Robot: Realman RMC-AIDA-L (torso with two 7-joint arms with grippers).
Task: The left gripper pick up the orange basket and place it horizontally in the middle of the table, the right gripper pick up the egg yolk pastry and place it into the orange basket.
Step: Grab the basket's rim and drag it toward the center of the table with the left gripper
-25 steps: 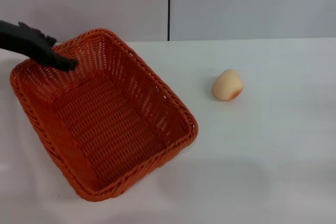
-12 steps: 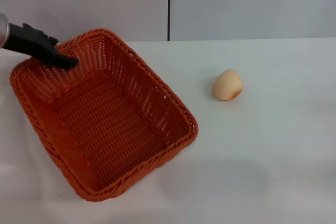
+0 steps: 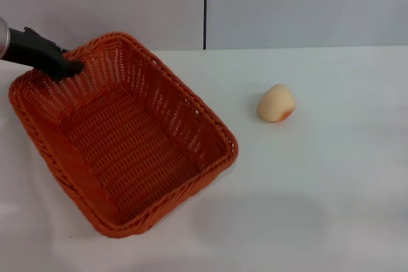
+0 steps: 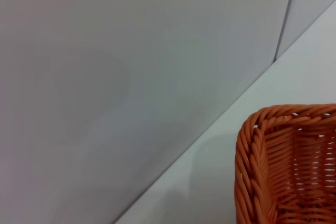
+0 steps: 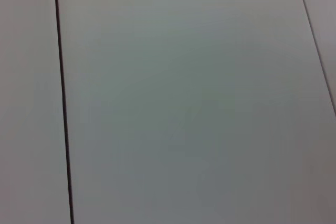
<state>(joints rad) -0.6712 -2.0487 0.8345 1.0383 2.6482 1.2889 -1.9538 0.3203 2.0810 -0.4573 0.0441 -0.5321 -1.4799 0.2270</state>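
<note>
The orange basket (image 3: 189, 101) lies skewed on the left half of the white table (image 3: 331, 183), one corner pointing at the back wall. My left gripper (image 3: 71, 67) reaches in from the left and is closing on the basket's far-left rim. A corner of the basket (image 4: 252, 156) also shows in the left wrist view, beside the wall. The egg yolk pastry (image 3: 276, 103), cream with an orange patch, sits alone on the table to the right of the basket. My right gripper is out of view; its wrist view shows only the grey wall.
A grey panelled wall (image 3: 287, 4) with a dark vertical seam (image 3: 205, 7) runs behind the table. Bare white tabletop lies between the basket and the pastry, and to the right of and in front of the pastry.
The left gripper has drawn back to the left and slightly down along the rim. In the last half second the basket shifted with it, its near end moving a little away from the front edge.
</note>
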